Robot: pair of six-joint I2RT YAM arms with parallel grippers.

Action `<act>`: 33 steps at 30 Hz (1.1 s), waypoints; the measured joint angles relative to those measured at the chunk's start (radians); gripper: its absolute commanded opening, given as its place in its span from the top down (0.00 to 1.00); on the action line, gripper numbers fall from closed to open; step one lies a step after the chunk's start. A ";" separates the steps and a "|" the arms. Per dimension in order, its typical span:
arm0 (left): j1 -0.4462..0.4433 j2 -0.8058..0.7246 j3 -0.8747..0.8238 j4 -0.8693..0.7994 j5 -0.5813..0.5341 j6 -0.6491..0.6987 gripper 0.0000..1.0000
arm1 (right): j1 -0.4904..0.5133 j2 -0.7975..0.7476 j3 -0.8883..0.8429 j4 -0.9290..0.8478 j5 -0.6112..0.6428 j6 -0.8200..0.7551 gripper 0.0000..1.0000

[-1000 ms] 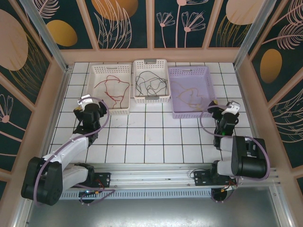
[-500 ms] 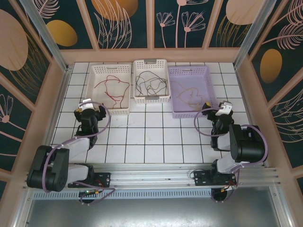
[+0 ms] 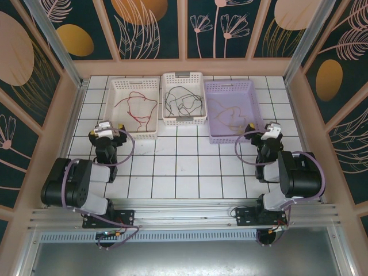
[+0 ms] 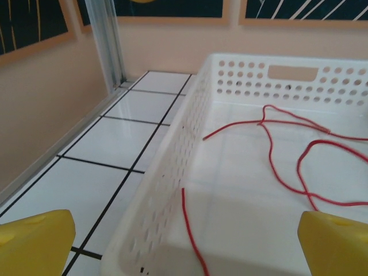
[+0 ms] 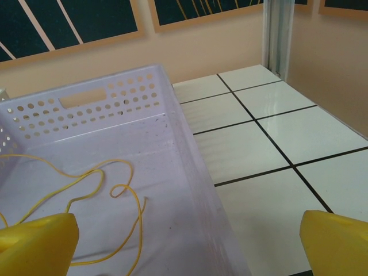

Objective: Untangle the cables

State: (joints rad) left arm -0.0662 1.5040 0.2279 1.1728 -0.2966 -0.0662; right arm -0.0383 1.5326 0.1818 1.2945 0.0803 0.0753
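**Top external view.** The left arm's fingers [image 3: 112,126] and the right arm's fingers [image 3: 260,127] are both spread wide and hold nothing. Each pair hangs low over the tabletop [image 3: 172,167], nearer the middle basket than the arm bases.

The cables lie apart, one colour to a basket:
- The black cable [image 3: 181,103] lies loosely looped inside the middle basket.
- The red cable [image 3: 138,109] is in the white basket [image 3: 133,137] left of the middle basket.
- The yellow cable [image 3: 230,118] is in the purple basket [image 3: 230,140] right of the middle basket.

The left arm is nearer the red cable and the right arm is nearer the yellow one. The black cable sits about midway between them.

**Left wrist view.** The yellow fingers [image 4: 34,244] sit at the two bottom corners, far apart and empty. They straddle the near corner of the white basket [image 4: 172,172]. The red cable [image 4: 287,167] lies ahead of them and toward the middle-basket side. Its long run goes away from the fingers, and one loose end points back at them.

**Right wrist view.** The fingers [image 5: 336,244] are just as wide and empty, and they straddle the purple basket's [image 5: 190,149] outer wall. The yellow cable [image 5: 138,215] lies ahead, on the middle-basket side of that wall, in slack curls that run mostly crosswise.

Any further reach would probably have to go forward over a basket rim and then inward.
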 measured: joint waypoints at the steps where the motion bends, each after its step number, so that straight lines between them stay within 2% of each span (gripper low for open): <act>1: 0.014 0.012 0.000 0.005 0.019 -0.001 0.02 | 0.001 0.000 0.001 -0.001 0.001 0.000 0.01; 7: 0.043 0.022 0.002 0.039 0.081 -0.006 0.01 | 0.006 0.000 0.004 -0.005 0.010 0.000 0.01; 15: 0.043 0.022 -0.009 0.097 0.010 -0.040 0.01 | 0.014 0.000 0.014 -0.020 0.024 -0.018 0.01; 33: 0.043 0.022 -0.019 0.110 0.000 -0.043 0.02 | 0.014 0.000 0.014 -0.020 0.024 -0.018 0.01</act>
State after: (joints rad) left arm -0.0235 1.5257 0.2092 1.2831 -0.2966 -0.1097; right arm -0.0242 1.5326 0.1959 1.2747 0.1047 0.0570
